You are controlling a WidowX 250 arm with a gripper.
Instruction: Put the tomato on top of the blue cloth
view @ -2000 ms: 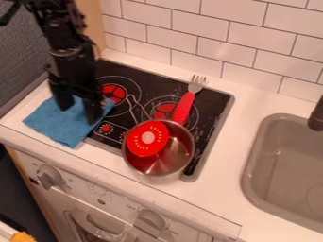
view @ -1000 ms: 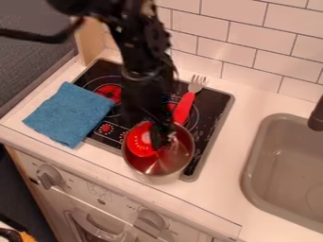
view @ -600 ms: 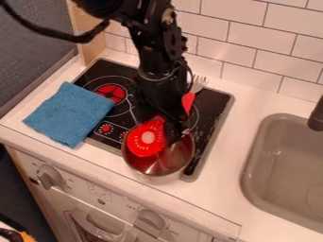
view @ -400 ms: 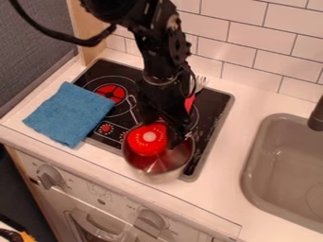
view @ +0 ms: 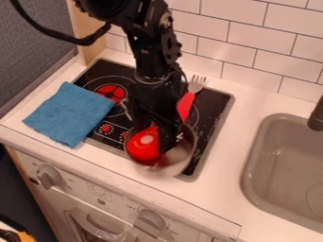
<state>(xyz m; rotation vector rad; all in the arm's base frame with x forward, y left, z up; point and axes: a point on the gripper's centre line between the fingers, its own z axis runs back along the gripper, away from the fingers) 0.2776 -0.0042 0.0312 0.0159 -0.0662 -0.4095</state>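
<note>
The black gripper (view: 166, 137) hangs down from the top of the camera view, low in the metal pot (view: 165, 171) and right against the tomato. The red tomato (view: 142, 145) sits in the left part of the pot, its pale round centre facing up, and the gripper covers its right edge. To the left, the blue cloth (view: 68, 113) lies flat, partly over the stove's left corner and partly on the white counter, with nothing on it.
Under the pot is the black stove top (view: 216, 106). A fork with a red handle (view: 185, 105) lies behind the pot, close to the arm. The grey sink (view: 287, 172) is at the right, and a tiled wall (view: 249, 56) stands at the back.
The gripper has moved right from over the cloth and into the pot. The tomato has tilted and shifted slightly beside it, and the pot has moved a little. The cloth has stayed put.
</note>
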